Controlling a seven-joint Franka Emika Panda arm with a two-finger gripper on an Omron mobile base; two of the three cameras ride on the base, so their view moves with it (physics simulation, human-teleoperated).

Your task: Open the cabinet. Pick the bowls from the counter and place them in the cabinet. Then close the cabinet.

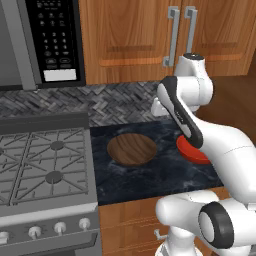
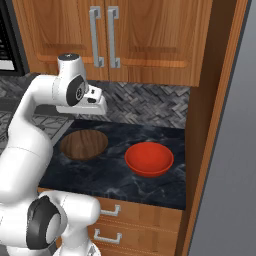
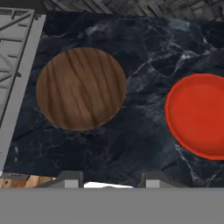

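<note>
Hovering gripper [image 3: 107, 181]: above dark marbled counter [image 3: 144, 131], jaws parted, empty.
Bowls: brown wooden bowl [image 3: 81, 89], glossy red bowl [image 3: 199, 114], both upright, apart.

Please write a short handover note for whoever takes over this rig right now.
Gripper: held above the counter, looking down on it, holding nothing; jaws partly apart.
Cabinet: both doors shut.
Wooden bowl: on the counter, beside the stove.
Red bowl: on the counter, to the right of the wooden one, not touching it.
Done: nothing yet.
Left: open the cabinet, put both bowls inside, close it.
</note>
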